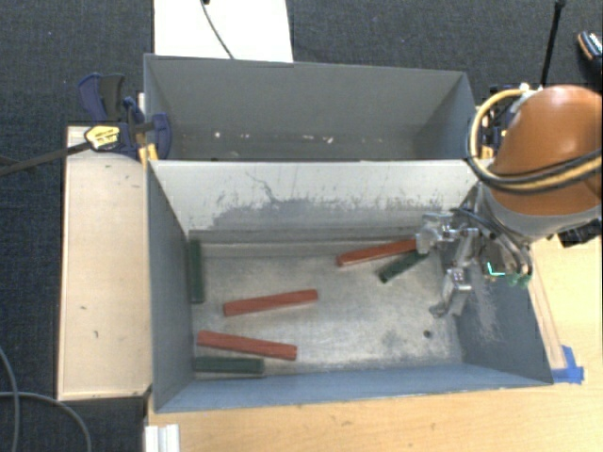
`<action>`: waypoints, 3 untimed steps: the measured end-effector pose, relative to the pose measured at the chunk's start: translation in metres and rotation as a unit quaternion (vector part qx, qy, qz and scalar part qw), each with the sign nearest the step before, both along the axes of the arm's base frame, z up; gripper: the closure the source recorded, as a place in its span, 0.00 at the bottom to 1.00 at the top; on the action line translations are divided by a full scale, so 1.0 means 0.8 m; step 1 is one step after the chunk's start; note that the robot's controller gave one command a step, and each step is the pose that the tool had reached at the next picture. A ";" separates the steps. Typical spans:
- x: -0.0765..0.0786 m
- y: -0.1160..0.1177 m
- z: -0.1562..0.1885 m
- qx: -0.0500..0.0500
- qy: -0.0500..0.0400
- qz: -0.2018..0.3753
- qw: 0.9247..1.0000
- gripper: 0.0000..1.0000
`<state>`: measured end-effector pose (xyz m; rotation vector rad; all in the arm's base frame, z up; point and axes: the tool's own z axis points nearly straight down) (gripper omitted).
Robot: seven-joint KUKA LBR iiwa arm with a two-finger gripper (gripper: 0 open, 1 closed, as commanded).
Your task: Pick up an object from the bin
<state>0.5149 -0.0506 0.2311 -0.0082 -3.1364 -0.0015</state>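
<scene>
Probably best to shift the jaws left until centred across the short dark green stick (400, 267), turn square to its length, then sink to the bin (311, 186) floor before squeezing. Mind the red-brown stick (377, 253) lying just behind that green stick, almost touching it, to avoid catching both. At present hanging just right of the green stick, a little nearer the camera. Cannot tell whether parted or clenched.

- Bin (311, 196): grey metal, matt, its floor scratched and pale-scuffed left of the gripper (450, 295).
- Red stick (377, 253) and dark green stick (400, 267) just left of the gripper: matt, smooth-faced.
- Orange cover (551, 144) above the gripper: smooth, slightly glossy.
</scene>
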 end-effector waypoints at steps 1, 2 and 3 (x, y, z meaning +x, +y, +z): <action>0.004 -0.011 -0.090 0.000 -0.001 0.094 0.996 0.00; -0.027 0.089 -0.202 0.001 0.000 0.003 1.000 0.00; -0.043 0.301 -0.200 0.002 -0.006 -0.018 1.000 0.00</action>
